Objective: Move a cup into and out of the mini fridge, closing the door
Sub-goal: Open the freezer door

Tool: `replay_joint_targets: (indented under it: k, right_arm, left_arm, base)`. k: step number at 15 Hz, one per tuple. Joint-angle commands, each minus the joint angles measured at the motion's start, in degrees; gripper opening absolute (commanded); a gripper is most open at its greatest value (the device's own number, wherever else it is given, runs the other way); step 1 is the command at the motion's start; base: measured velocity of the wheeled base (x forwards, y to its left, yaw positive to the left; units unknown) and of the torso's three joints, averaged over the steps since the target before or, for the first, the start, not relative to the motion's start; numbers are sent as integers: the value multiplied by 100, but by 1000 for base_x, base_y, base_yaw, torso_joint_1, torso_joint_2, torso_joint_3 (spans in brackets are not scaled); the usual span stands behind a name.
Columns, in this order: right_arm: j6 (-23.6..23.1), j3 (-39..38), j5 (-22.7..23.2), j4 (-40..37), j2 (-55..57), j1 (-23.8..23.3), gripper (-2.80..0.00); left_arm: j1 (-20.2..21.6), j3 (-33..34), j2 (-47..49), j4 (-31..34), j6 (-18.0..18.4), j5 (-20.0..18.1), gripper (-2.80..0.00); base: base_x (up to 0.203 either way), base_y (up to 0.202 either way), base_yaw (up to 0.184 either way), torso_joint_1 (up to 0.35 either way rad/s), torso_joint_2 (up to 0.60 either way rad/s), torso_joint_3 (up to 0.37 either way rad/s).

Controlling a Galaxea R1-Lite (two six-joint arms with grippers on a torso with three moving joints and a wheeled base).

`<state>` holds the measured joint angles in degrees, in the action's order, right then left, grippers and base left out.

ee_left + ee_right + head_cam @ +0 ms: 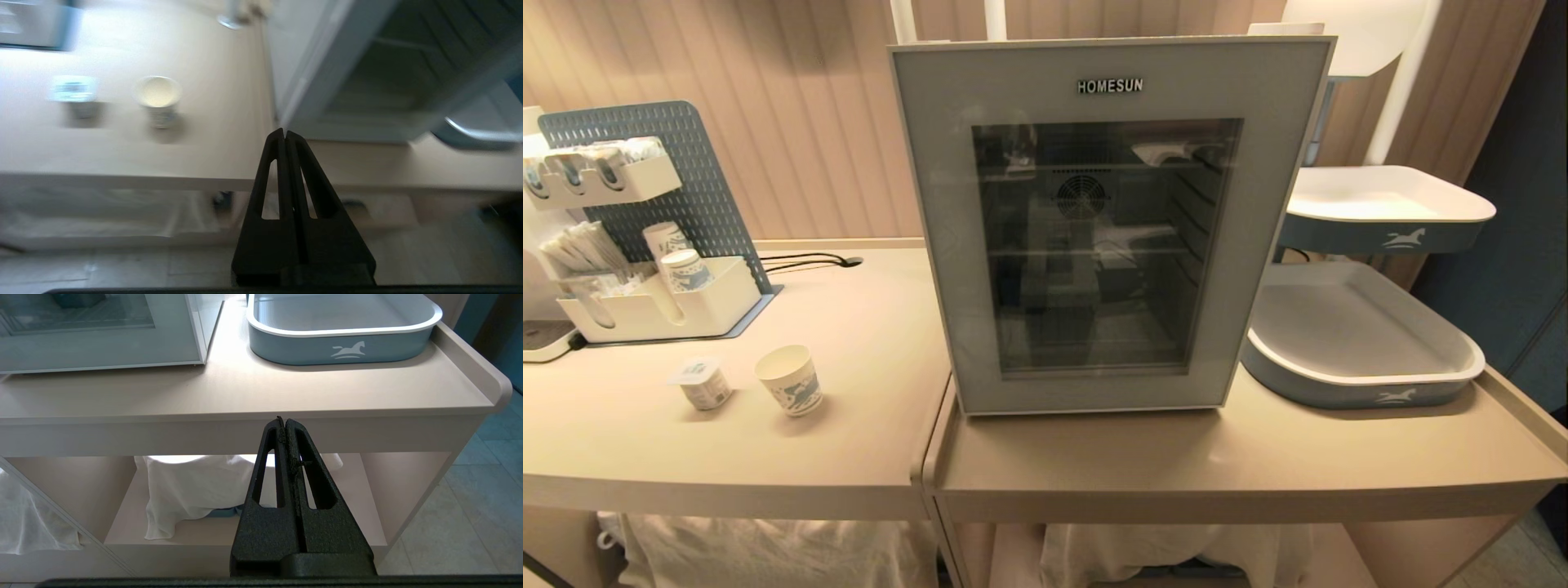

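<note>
The cup (790, 379) stands upright on the left counter, white with a blue-green print; it also shows in the left wrist view (157, 98). The mini fridge (1103, 220) stands on the right counter with its door (947, 245) closed, dark glass facing me, and shows in the left wrist view too (310, 73). Neither arm shows in the head view. My left gripper (284, 132) is shut and empty, out in front of the counter edge, pointing toward the fridge's lower left corner. My right gripper (284, 421) is shut and empty, low before the right counter's front edge.
A small foil-lidded pot (703, 384) stands left of the cup. A pegboard organiser (654, 302) with stacked cups sits at the back left. A blue-and-white tray (1364, 384) lies right of the fridge, another (1388, 216) above it. White cloth (192, 490) hangs under the counter.
</note>
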<state>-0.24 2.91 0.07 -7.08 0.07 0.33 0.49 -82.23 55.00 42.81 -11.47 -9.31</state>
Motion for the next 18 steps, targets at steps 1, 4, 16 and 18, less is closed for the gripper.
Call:
replay_joint_targets:
  k: [1,4,16,18]
  right_arm:
    - [-2,-1,1,-4,10,2,-280]
    - [-2,-1,1,-4,10,2,-280]
    - [-2,-10,1,5,2,2,-280]
    - [-2,-7,1,5,10,2,-280]
  left_arm:
    - [326,84,1479,-529,244,-2271,-280]
    - [1376,504,2721,-1842,910,-4984,0]
    - [411,958,5054,-3389,3942,-6815,0]
    - [345,875,5176,-3402,3981,-6907,0]
  base:
    - [0,0,0,0,0,0]
    - [0,0,0,0,0,0]
    - [0,0,0,0,0,0]
    - [0,0,0,0,0,0]
